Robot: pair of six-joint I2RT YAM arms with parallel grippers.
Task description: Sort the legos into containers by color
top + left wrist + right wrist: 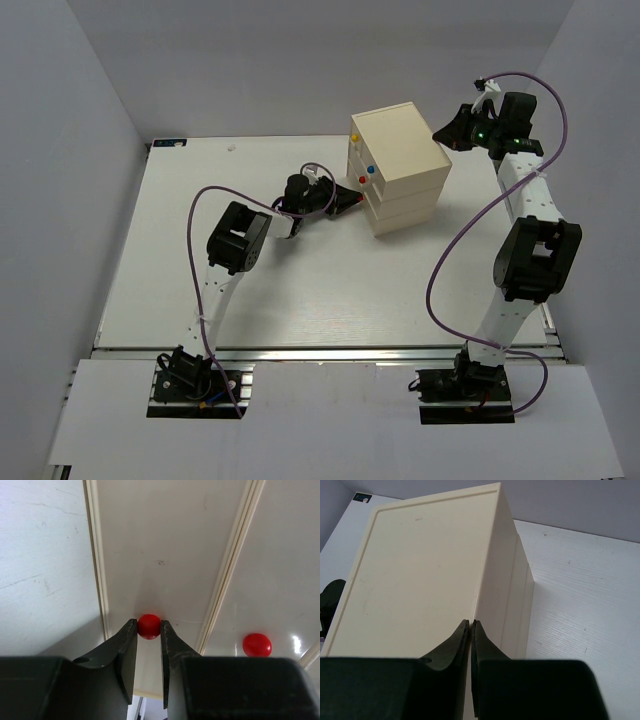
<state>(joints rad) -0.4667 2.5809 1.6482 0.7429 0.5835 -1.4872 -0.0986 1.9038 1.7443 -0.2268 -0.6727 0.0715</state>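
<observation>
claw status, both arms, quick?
Left claw: closed on a red knob.
Right claw: closed, holding nothing.

White links (525, 190), black joints (540, 258), looping purple cables (430, 285), dark tool fingers (125, 655)

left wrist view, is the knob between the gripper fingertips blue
No, the knob sitting between the left gripper fingertips is plainly red.
</observation>
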